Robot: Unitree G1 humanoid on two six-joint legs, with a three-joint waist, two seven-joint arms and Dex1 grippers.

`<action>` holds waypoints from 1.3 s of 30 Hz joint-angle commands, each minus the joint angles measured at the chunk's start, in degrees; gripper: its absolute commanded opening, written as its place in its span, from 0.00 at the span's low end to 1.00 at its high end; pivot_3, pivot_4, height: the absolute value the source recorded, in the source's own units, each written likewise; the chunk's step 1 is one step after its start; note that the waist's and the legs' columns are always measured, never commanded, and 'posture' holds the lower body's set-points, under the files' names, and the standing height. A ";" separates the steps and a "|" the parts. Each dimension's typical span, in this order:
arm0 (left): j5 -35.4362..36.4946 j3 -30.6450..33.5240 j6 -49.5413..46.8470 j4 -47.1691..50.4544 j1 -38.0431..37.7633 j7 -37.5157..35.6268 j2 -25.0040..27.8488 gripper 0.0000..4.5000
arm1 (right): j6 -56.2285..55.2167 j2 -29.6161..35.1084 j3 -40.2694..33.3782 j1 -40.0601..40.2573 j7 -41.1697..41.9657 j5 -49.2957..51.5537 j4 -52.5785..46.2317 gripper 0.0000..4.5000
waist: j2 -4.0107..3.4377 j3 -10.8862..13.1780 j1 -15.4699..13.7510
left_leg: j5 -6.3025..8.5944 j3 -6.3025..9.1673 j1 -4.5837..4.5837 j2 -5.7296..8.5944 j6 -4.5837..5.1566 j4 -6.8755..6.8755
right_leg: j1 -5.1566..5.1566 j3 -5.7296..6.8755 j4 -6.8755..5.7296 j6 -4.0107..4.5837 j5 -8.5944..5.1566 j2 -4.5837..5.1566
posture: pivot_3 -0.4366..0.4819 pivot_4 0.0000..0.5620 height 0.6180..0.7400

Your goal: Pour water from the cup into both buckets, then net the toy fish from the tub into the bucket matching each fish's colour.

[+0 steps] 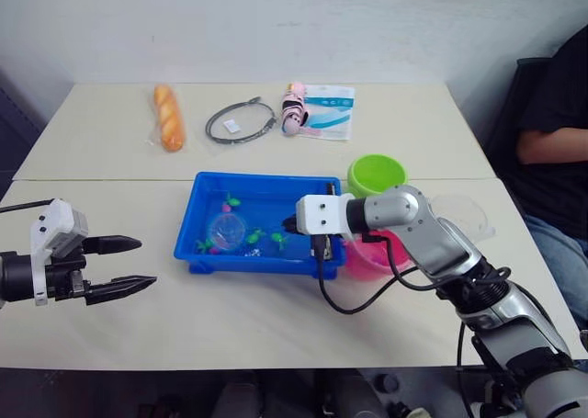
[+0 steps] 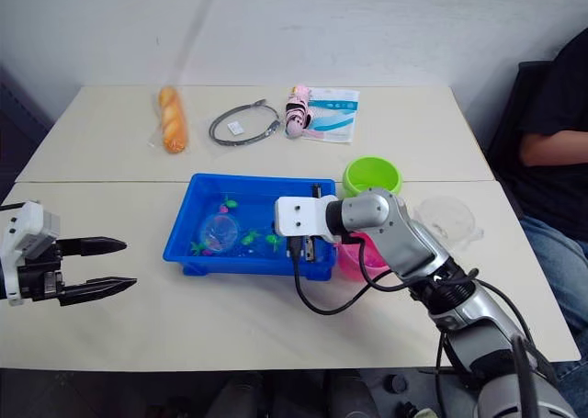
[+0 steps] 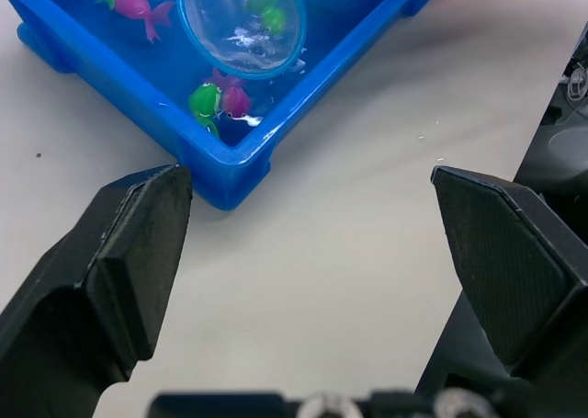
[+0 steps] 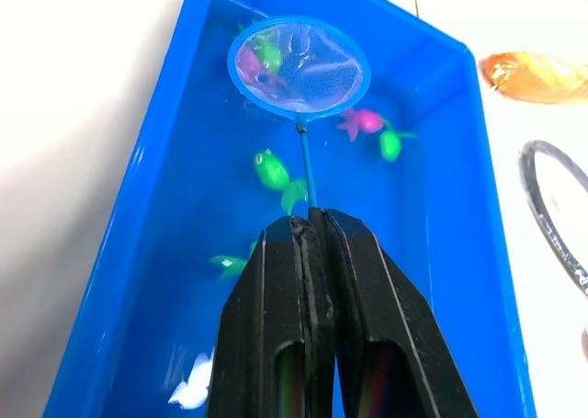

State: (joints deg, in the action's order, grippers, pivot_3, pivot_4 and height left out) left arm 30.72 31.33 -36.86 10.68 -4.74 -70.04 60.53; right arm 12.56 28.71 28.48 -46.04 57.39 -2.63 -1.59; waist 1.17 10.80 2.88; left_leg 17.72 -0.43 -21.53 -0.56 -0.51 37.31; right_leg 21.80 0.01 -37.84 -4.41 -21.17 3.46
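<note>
Setting: pale desk, plain wall.
Two beige desk (image 1: 110, 133) tops abut along one seam; white wall (image 1: 276, 23) behind the desk; seated person (image 1: 556, 152) at its right edge.

One blue tub (image 1: 207, 218) sits on the surface. Two buckets stand beside it: one lime green bucket (image 1: 377, 174) and one pink bucket (image 1: 372, 257). There is one clear cup (image 2: 446, 218) and one net (image 4: 299, 66). Of toy fish, at least two pink fish (image 4: 363, 120) and four green fish (image 4: 270, 168) can be counted across the wrist views; overlaps make the exact total uncertain. One person (image 1: 551, 152) sits at the edge.
</note>
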 commanded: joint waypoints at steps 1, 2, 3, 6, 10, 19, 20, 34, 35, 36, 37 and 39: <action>0.25 0.98 1.18 -0.38 0.49 0.43 0.40 1.00 | -4.37 -2.42 0.23 -2.65 -1.30 -2.91 3.41 0.00 | 0.00 0.00 0.30 | 0.00 0.00 0.00 0.00 0.00 0.00 | 0.00 0.00 0.00 0.00 0.00 0.00 | 0.48 0.27 1.00; 0.05 0.82 1.64 -0.89 0.52 0.37 0.36 1.00 | -5.81 -3.05 0.66 -3.16 -1.70 -3.92 4.85 0.00 | 0.00 0.00 0.45 | 0.00 0.00 0.00 0.00 0.00 0.00 | 0.00 0.00 0.00 0.00 0.00 0.00 | 0.48 0.27 1.00; -0.11 0.66 2.09 -1.29 0.53 0.35 0.34 1.00 | -6.95 -3.78 0.92 -3.63 -2.05 -4.75 6.25 0.00 | 0.00 0.00 0.50 | 0.00 0.00 0.00 0.00 0.00 0.00 | 0.01 -0.01 -0.01 0.00 0.00 0.00 | 0.48 0.27 1.00; -0.07 0.24 2.59 -1.61 0.94 0.64 0.39 1.00 | -9.21 -6.23 1.03 -4.75 -2.68 -6.34 9.81 0.00 | 0.00 0.00 0.50 | -0.01 -0.02 0.00 0.00 -0.02 -0.03 | 0.06 -0.01 -0.03 0.00 0.00 -0.01 | 0.48 0.27 1.00; 0.21 -0.52 2.79 -1.66 1.88 1.30 0.40 1.00 | -13.65 -8.19 1.59 -6.05 -3.69 -9.52 14.59 0.00 | 0.00 0.00 0.50 | -0.08 -0.05 -0.01 0.00 -0.15 -0.04 | 0.09 -0.01 -0.04 0.00 0.00 0.00 | 0.48 0.27 1.00; 0.27 -0.66 3.02 -1.48 2.07 2.15 0.03 1.00 | -23.06 -5.82 1.66 -6.64 -4.50 -14.96 20.08 0.00 | 0.00 0.00 0.52 | -0.09 -0.08 -0.02 0.01 -0.17 -0.06 | 0.11 -0.01 -0.03 0.00 0.00 0.00 | 0.48 0.27 1.00; 0.27 -0.68 3.04 -1.43 2.07 2.23 -0.02 1.00 | -23.69 -5.39 1.57 -6.47 -4.54 -15.37 20.21 0.00 | 0.00 0.00 0.57 | -0.09 -0.09 -0.02 0.00 -0.17 -0.06 | 0.11 -0.01 -0.03 0.00 0.00 0.00 | 0.48 0.27 1.00; 0.17 -2.90 4.03 -2.39 4.44 2.76 0.15 1.00 | -28.19 -2.37 0.96 -5.59 -4.17 -19.13 20.15 0.00 | 0.00 0.00 0.46 | -0.10 -0.12 -0.02 0.00 -0.18 -0.08 | 0.14 -0.02 -0.05 0.00 0.00 -0.01 | 0.48 0.27 1.00; 0.14 -3.07 4.07 -2.44 4.63 2.76 0.13 1.00 | -25.30 -2.61 0.14 -4.75 -1.90 -16.80 18.69 0.00 | 0.00 0.00 0.45 | -0.10 -0.13 -0.02 0.00 -0.19 -0.07 | 0.13 -0.02 -0.05 0.00 0.00 -0.01 | 0.48 0.27 1.00; 0.12 -3.24 4.13 -2.47 4.80 2.77 0.11 1.00 | -22.41 -2.83 -0.49 -3.84 0.34 -14.51 16.95 0.00 | 0.01 0.00 0.42 | -0.11 -0.13 -0.02 0.00 -0.19 -0.07 | 0.13 -0.03 -0.05 0.00 0.00 -0.01 | 0.48 0.27 1.00; 0.09 -3.37 4.17 -2.53 4.96 2.76 0.11 1.00 | -20.44 -2.99 -0.86 -3.28 1.78 -13.15 15.74 0.00 | 0.01 0.00 0.42 | -0.11 -0.12 -0.02 0.00 -0.19 -0.07 | 0.12 -0.02 -0.05 0.00 0.00 -0.01 | 0.48 0.27 1.00; 0.01 -3.78 4.39 -2.79 5.35 2.77 0.10 1.00 | -13.97 -4.02 -2.32 -1.56 4.18 -9.60 12.30 0.00 | 0.01 0.00 0.48 | -0.11 -0.12 -0.02 -0.01 -0.20 -0.08 | 0.12 -0.02 -0.09 0.00 0.00 -0.02 | 0.48 0.27 1.00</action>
State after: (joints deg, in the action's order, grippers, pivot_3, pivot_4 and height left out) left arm 30.52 26.91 -33.32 8.11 -0.09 -67.18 60.46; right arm -5.78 25.69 28.06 -48.05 59.35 -15.95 14.95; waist 1.18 10.80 3.35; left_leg 17.61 -0.55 -21.54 -0.58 -0.71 37.22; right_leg 21.92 -0.01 -37.94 -4.41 -21.17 3.44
